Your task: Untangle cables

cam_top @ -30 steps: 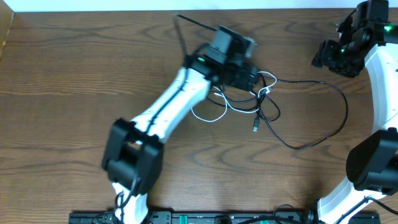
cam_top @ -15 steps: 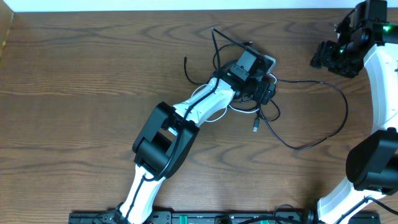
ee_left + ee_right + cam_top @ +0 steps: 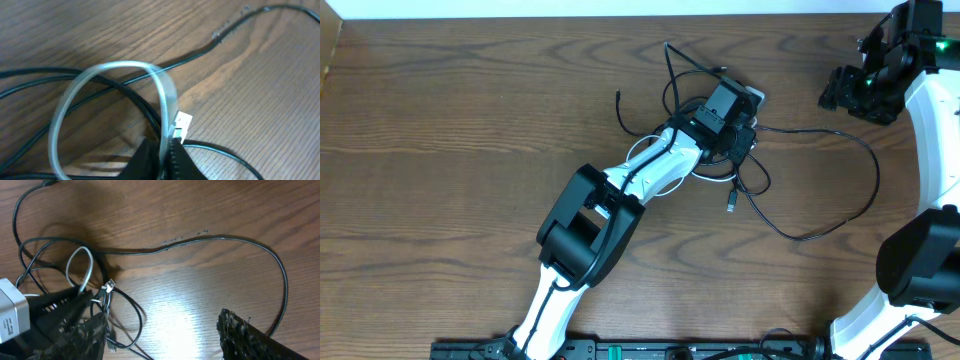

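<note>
Pinched a loop of the white cable (image 3: 115,67) in the closed left claw (image 3: 162,152), amid the black cables (image 3: 865,160) tangled near the middle of the bench, likely to draw it free; held the right claw (image 3: 160,340) open over the far right corner.

The white cable (image 3: 125,64) is arching in a rounded loop, with a small white plug (image 3: 182,122) sitting just beside it, and the left hand (image 3: 161,150) is pinching its lower end. Black cables (image 3: 752,182) are crossing beneath that loop in a knot. One long black cable (image 3: 873,165) is sweeping rightward in a wide curve over the surface (image 3: 440,150).
</note>
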{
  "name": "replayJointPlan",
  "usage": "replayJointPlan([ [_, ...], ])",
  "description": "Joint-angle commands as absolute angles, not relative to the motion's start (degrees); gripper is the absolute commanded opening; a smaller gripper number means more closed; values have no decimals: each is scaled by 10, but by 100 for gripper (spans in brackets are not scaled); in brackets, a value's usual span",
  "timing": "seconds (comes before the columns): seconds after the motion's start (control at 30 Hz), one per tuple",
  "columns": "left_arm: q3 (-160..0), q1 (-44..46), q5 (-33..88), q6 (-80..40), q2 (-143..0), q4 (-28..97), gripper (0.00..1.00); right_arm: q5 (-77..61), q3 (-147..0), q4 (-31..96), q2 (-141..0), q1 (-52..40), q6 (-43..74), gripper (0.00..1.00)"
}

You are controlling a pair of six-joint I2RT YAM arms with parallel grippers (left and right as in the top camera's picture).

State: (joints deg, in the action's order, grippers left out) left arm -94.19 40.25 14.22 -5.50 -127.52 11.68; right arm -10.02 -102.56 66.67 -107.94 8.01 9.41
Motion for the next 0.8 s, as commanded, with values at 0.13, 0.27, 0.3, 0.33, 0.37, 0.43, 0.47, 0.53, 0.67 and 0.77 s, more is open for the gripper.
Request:
replayJointPlan([
  [0.13, -940, 394, 138, -67, -1223, 170, 8, -98, -1011, 666, -1080, 65, 85, 68],
  [0.27, -940, 375, 160, -78, -1150, 237, 7, -100, -999, 658, -1080, 58, 85, 69],
  [0.3, -940, 370, 172, -78, -1132, 249, 8, -104, -994, 654, -1080, 56, 85, 69],
  [0.33, -940, 364, 187, -78, -1114, 260, 7, -112, -989, 649, -1080, 56, 85, 69],
  [0.37, -940, 358, 201, -78, -1096, 268, 7, -124, -984, 645, -1080, 55, 84, 69],
  [0.43, -940, 345, 233, -78, -1061, 275, 7, -176, -974, 634, -1080, 55, 60, 69],
  [0.47, -940, 339, 248, -78, -1047, 276, 7, -207, -971, 629, -1080, 55, 46, 69],
  [0.53, -940, 328, 272, -78, -1022, 274, 7, -271, -969, 625, -1080, 55, 19, 69],
  [0.67, -940, 312, 310, -83, -991, 269, 7, -408, -969, 617, -1080, 54, -39, 70],
  [0.77, -940, 305, 336, -83, -986, 267, 8, -476, -969, 604, -1080, 47, -55, 70],
])
